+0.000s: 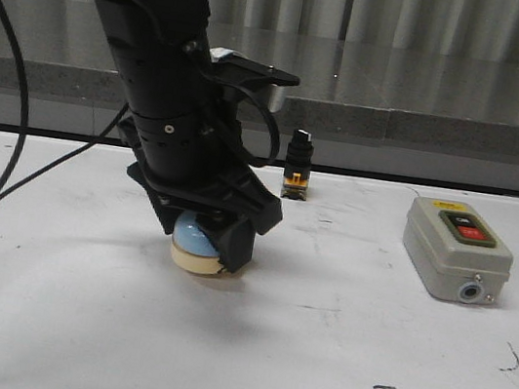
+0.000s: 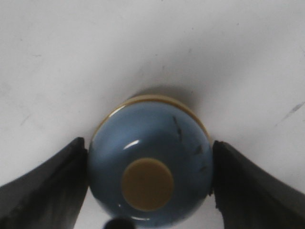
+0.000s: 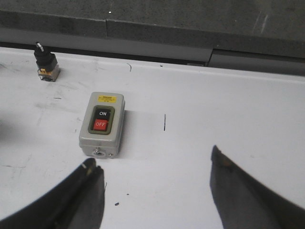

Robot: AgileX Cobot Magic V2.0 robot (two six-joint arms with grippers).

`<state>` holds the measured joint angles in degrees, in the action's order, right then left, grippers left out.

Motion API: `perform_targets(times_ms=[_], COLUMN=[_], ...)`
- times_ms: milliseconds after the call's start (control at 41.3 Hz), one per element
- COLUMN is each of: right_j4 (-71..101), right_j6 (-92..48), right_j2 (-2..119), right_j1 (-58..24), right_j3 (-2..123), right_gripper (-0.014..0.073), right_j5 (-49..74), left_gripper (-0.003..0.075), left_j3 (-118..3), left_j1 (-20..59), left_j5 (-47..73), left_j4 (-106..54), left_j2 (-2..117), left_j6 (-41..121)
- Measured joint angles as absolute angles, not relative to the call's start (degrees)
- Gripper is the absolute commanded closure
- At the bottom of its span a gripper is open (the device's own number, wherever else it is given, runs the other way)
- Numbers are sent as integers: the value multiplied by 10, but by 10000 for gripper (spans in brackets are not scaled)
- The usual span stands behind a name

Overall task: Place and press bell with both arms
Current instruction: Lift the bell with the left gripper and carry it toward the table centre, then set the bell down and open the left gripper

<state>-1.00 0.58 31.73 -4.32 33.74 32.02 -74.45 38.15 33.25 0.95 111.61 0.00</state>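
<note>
Placement is the step in hand, as I judge it: the left end effector (image 1: 200, 244) is gripping the bell (image 1: 195, 241) by its sides, with the fingers (image 2: 45, 188) pressing against the blue dome on both flanks, and the bell's cream base is sitting on or just above the white surface (image 1: 331, 364), towards its left half and roughly midway between the near and far edges; whether the base is fully resting I cannot tell. The cream button (image 2: 147, 183) on top is showing uncovered between the fingers. The right end effector (image 3: 157, 195) is hanging spread and empty over the right part of the surface, looking down towards the grey switch box (image 3: 102, 124). The next move, I would say, calls for the left fingers opening and lifting straight off without nudging the bell, and then for one arm coming down squarely on the button. The surface itself is looking scuffed, carrying small dark marks, and it is also carrying a small black selector switch (image 1: 297, 165) near the far edge, with the switch box near the right edge. Behind it a grey stone ledge (image 1: 431, 108) is running across the room, with pale curtains (image 1: 417, 12) hanging beyond.
</note>
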Motion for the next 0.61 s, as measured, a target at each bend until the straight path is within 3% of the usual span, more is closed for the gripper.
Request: perform_targets(times_ms=[194, 411, 605], right_j4=[-10, -10, -10], right_j6=[6, 6, 6], right_j2=[317, 317, 317], right_j1=[-43, -43, -43], right_j3=[337, 337, 337], right_gripper=[96, 96, 96], right_j5=[320, 320, 320], left_gripper=[325, 134, 122], left_j3=[-745, -745, -745], left_j1=[381, 381, 381], left_j5=[330, 333, 334], left_j4=[-6, -7, -8], left_j2=[1128, 1133, 1133], left_j6=[0, 0, 0])
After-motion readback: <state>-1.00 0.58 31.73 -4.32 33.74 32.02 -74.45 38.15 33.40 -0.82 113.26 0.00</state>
